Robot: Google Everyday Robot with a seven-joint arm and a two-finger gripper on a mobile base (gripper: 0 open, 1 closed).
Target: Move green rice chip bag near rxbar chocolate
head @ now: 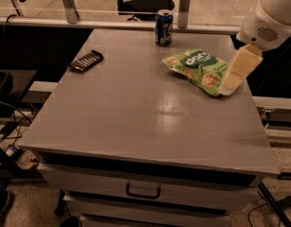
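Observation:
The green rice chip bag (198,70) lies flat on the grey table top (136,108), at the back right. It is light green with a dark green patch, white lettering and round chip pictures. The rxbar chocolate (86,61), a small dark flat bar, lies near the table's left edge. My gripper (237,72) comes in from the upper right on a white arm; its cream-coloured end hangs over the bag's right edge. I cannot see whether it touches the bag.
A blue drink can (164,27) stands upright at the back of the table, just behind the bag. The table has drawers below with a dark handle (142,191). An office chair (144,1) and a railing stand behind the table.

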